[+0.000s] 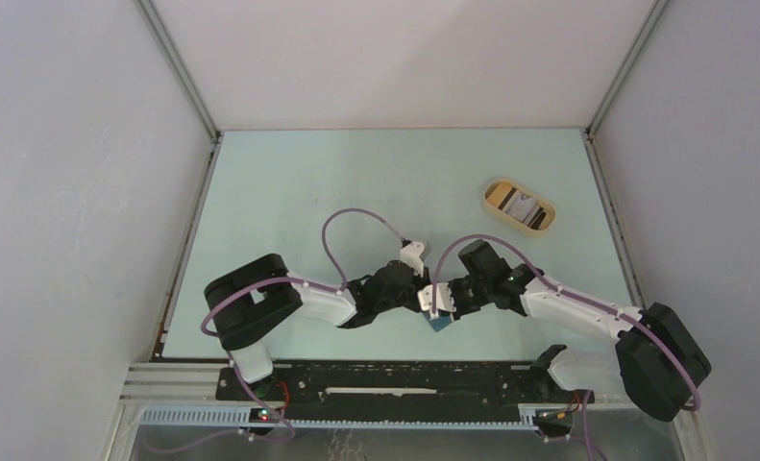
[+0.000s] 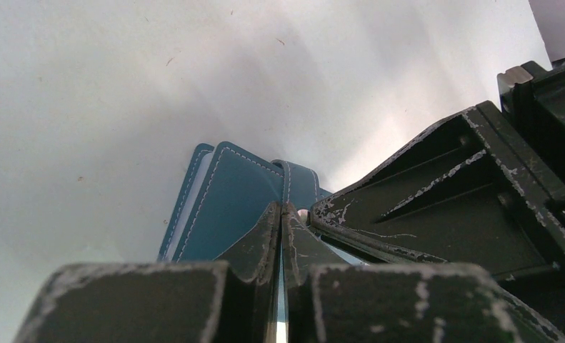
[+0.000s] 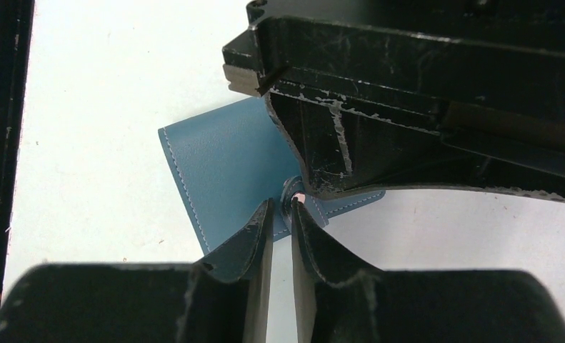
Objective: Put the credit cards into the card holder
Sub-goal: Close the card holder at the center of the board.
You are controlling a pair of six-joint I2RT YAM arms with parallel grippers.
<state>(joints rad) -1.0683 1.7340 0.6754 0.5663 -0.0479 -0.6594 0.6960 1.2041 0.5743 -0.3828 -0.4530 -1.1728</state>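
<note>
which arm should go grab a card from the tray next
Probably right: the tray with the cards sits on its side, though the right gripper is busy at the snap tab, while the left gripper is clamped on the card holder.

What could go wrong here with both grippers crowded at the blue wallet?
1. The left gripper pinches only an edge of the card holder; it may twist or slip.
2. The right gripper, jaws slightly apart at the snap tab, crowds the left one; they could collide.
</note>
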